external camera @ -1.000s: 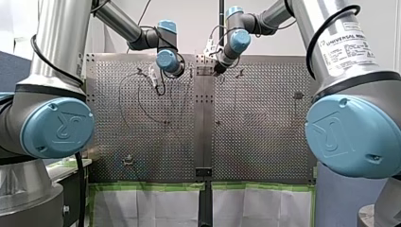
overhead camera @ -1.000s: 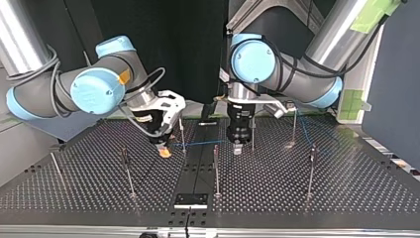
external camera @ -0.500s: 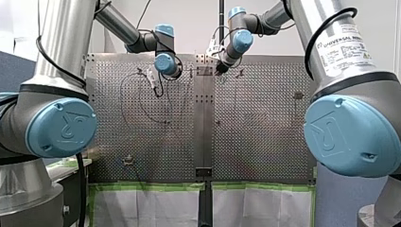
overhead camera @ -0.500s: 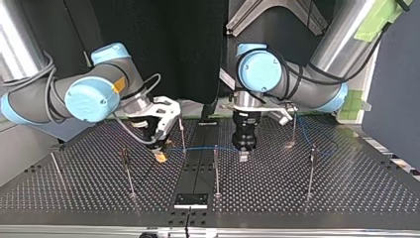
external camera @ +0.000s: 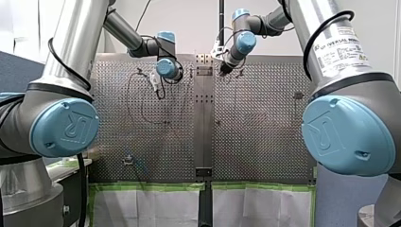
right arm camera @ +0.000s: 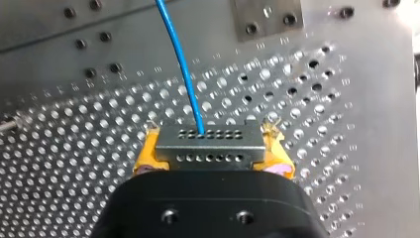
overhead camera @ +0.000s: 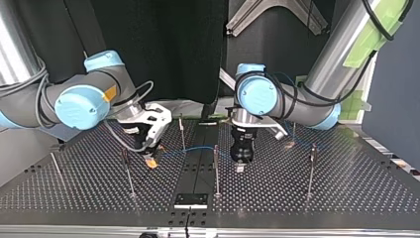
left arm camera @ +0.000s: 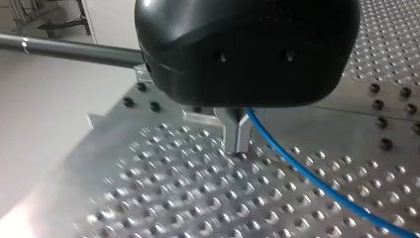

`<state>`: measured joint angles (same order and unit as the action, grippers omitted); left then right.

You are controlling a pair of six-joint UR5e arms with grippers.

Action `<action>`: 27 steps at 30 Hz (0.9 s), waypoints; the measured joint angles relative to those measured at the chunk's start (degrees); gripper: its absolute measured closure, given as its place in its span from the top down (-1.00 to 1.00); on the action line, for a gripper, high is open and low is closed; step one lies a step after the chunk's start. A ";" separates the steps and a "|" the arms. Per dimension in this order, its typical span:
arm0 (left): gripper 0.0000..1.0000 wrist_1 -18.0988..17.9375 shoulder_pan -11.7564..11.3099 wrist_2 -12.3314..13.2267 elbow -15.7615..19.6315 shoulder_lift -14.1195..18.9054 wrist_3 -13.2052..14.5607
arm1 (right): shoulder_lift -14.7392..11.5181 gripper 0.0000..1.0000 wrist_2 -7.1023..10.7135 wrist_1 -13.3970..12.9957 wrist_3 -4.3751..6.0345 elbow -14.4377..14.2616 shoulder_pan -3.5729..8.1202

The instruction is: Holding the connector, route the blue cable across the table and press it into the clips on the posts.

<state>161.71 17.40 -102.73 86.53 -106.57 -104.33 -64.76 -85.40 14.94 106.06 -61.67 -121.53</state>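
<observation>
My right gripper [right arm camera: 210,151] pinches the grey connector [right arm camera: 208,141], which has two rows of holes, between yellow pads. The thin blue cable [overhead camera: 195,148] crosses the top view's middle to my left gripper [left arm camera: 237,146], whose fingers are pressed together on it.

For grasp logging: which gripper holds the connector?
My right gripper: the connector sits between its yellow pads; my left gripper has only the blue cable at its metal fingers.
</observation>
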 joint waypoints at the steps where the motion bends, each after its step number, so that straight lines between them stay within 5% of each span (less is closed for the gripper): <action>1: -0.97 0.11 -0.08 0.07 -0.46 -0.50 0.00 | 0.04 -1.00 0.00 0.00 0.00 0.04 0.20; 12: -0.97 0.98 -1.79 0.84 -3.40 -5.67 0.06 | 0.30 -1.00 -0.08 -0.09 -0.17 -0.14 2.16; 26: -0.97 3.12 -2.81 0.19 -3.43 -6.09 -0.16 | 0.53 -1.00 -0.01 -0.02 -0.49 -0.24 3.21; 27: -0.83 3.48 -2.82 -0.17 -3.43 -6.07 -0.21 | 0.55 -1.00 -0.01 0.00 -0.49 -0.15 3.21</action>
<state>165.19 14.58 -102.90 83.10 -112.65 -104.55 -64.21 -85.41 14.94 105.57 -61.82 -118.32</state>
